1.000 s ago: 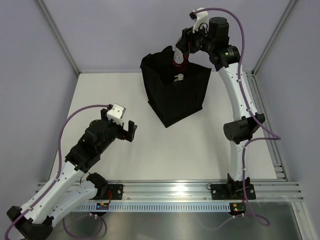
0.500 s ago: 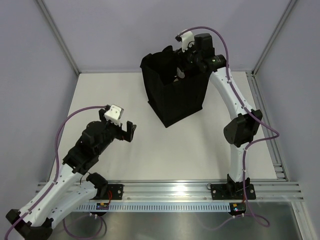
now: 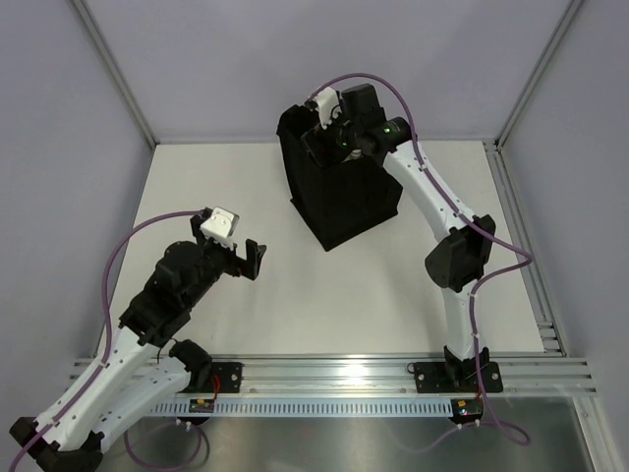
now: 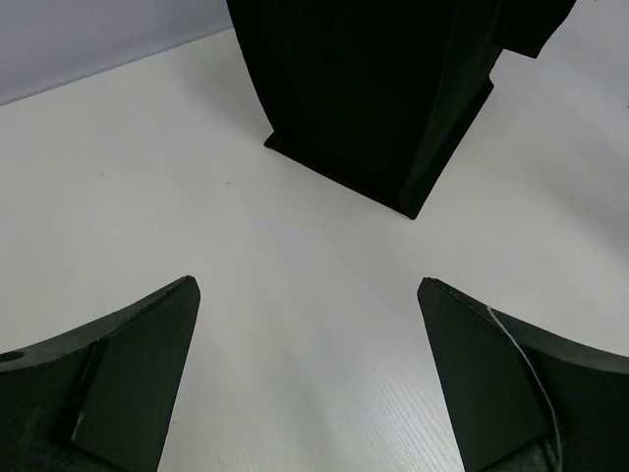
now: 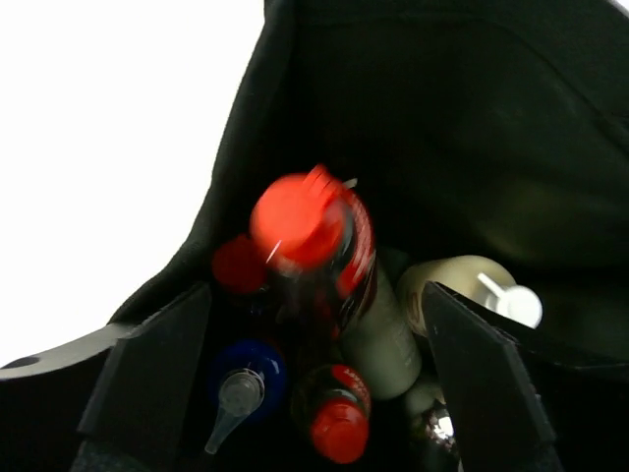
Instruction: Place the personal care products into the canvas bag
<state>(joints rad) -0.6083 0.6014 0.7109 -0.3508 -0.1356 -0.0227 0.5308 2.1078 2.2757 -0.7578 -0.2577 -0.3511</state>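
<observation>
The canvas bag [image 3: 346, 202] stands upright at the back centre of the table, also seen from the left wrist [image 4: 373, 88]. My right gripper [image 3: 332, 138] hangs in its mouth, open [image 5: 314, 290]. Between its spread fingers a dark red bottle with a red cap [image 5: 313, 236] shows blurred, loose from both fingers. Below it in the bag lie another dark red bottle [image 5: 339, 418], a grey-green bottle [image 5: 381, 339], a cream bottle with a white pump [image 5: 462, 285] and a blue bottle with a clear nozzle [image 5: 241, 388]. My left gripper [image 3: 246, 261] hovers open over bare table [image 4: 308, 285].
The bag's black fabric wall [image 5: 442, 118] closes round the right gripper. Grey walls with metal posts [image 3: 113, 74] bound the white table [image 3: 324, 305]. A metal rail [image 3: 344, 372] runs along the near edge.
The right arm swung left and down into the bag's mouth. Its gripper went from shut on the dark red bottle to open, and the bottle has come loose. The left arm barely moved.
</observation>
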